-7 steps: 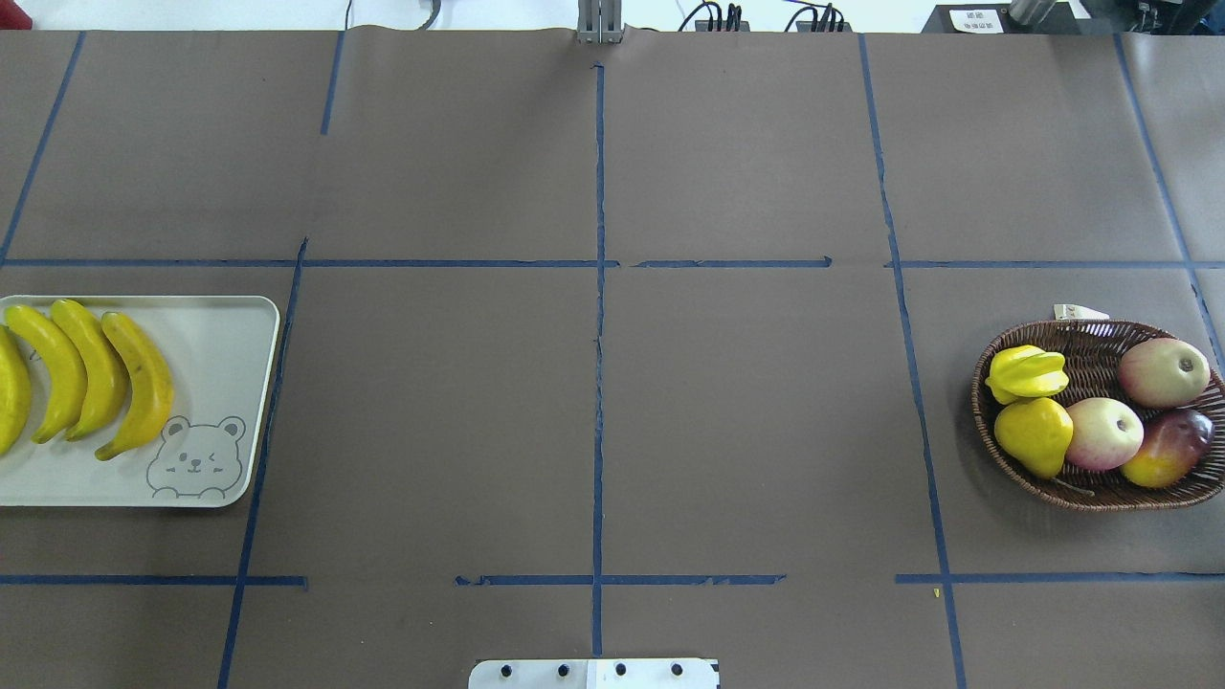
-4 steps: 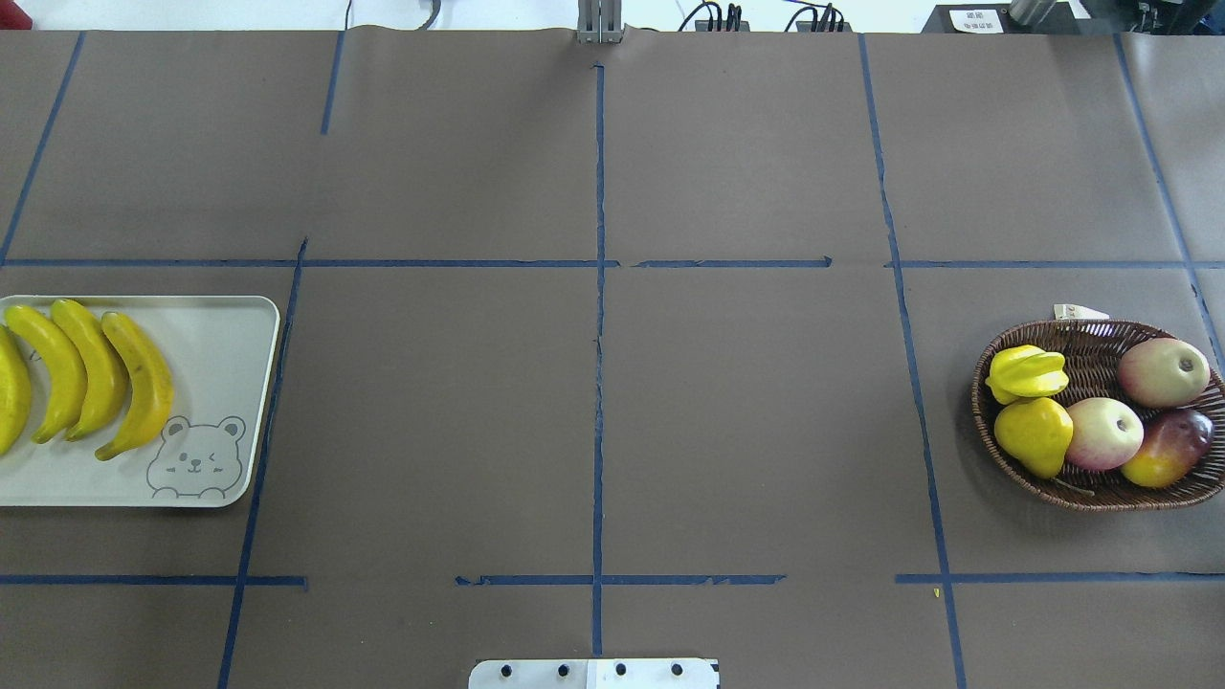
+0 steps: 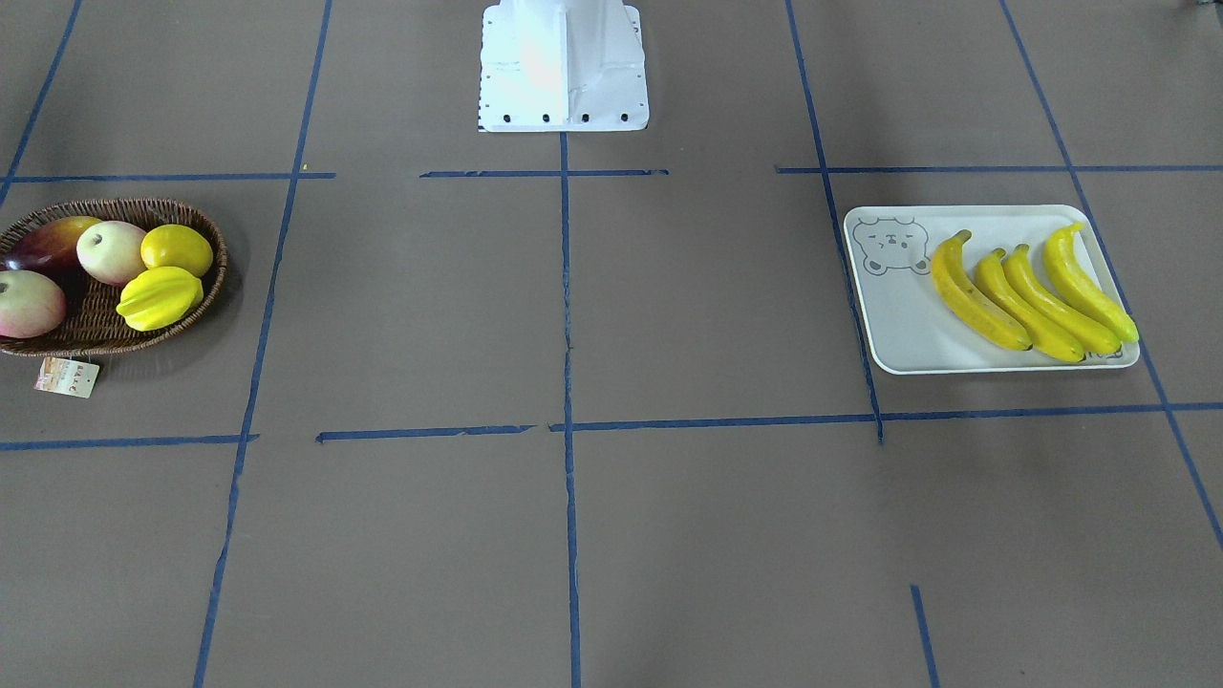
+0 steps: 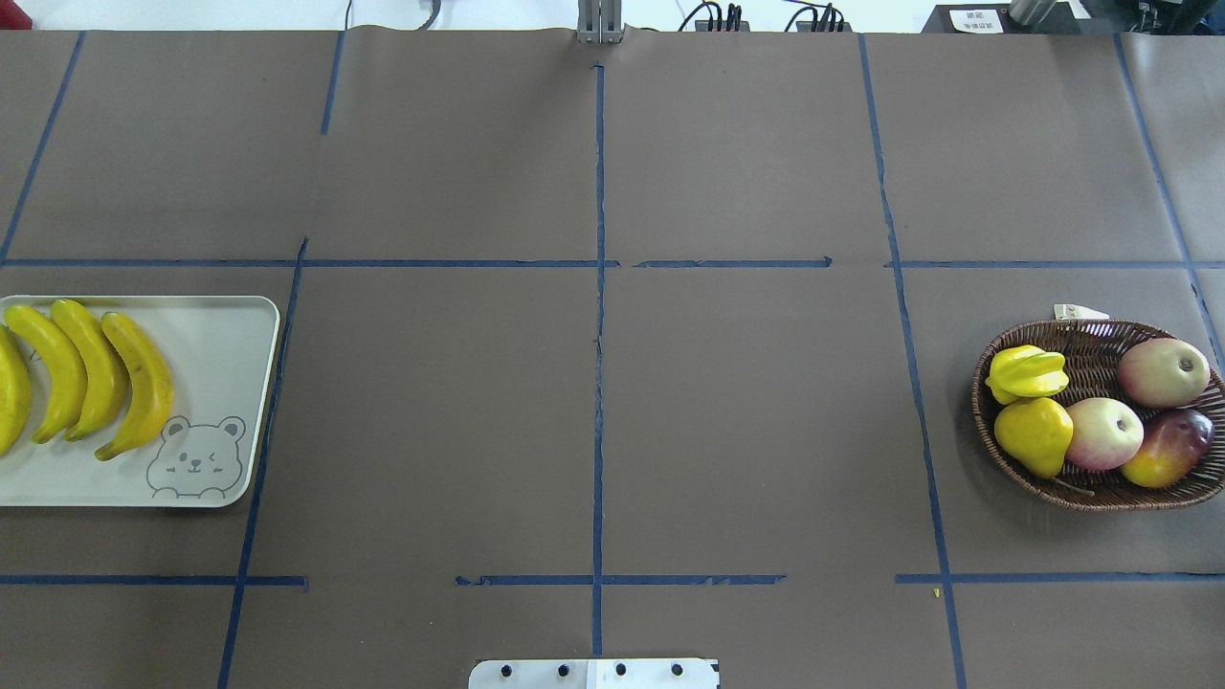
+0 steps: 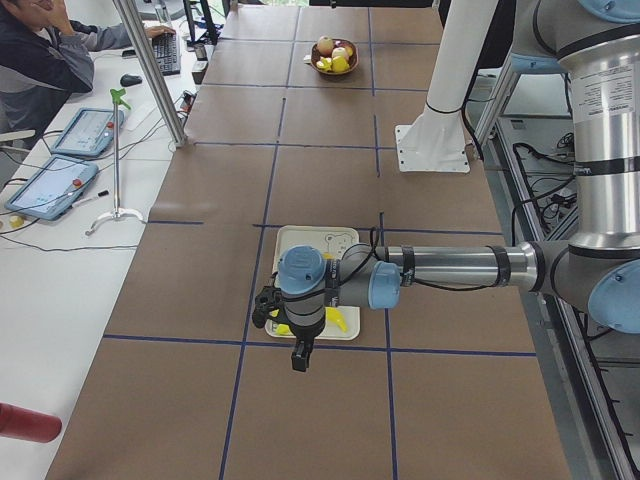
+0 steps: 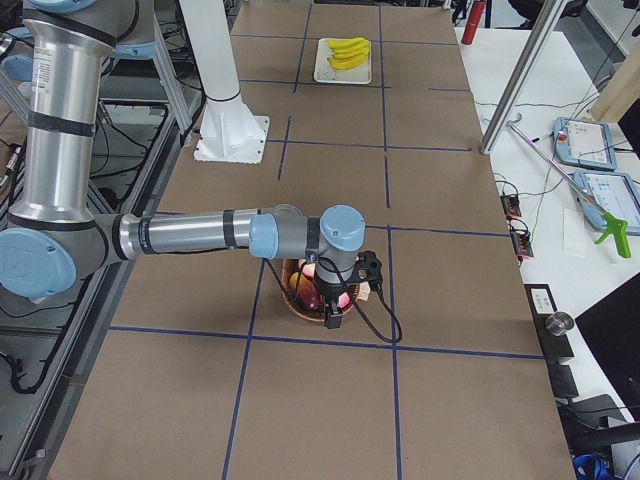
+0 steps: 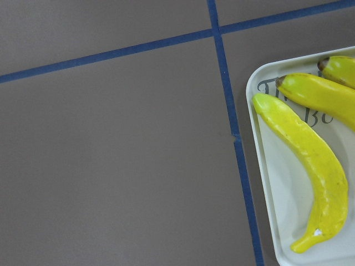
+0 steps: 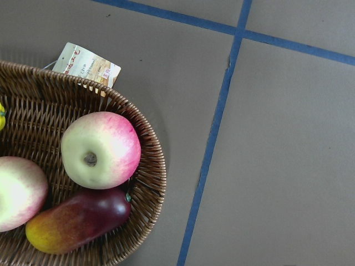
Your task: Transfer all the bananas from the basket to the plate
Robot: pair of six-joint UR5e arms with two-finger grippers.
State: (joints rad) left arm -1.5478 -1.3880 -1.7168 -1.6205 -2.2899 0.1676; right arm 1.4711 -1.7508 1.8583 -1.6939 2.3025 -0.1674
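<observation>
Four glossy curved yellow bananas are lying on the pale rectangular bear-print plate; whether the left pincer or right pincer is gaping, I cannot tell.

Robotics lab, tape-gridded table, teach pendants, operator's desk

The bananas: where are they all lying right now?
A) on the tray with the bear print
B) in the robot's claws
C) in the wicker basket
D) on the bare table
A: all four bananas lie side by side on the plate, and none is in the basket.
</observation>
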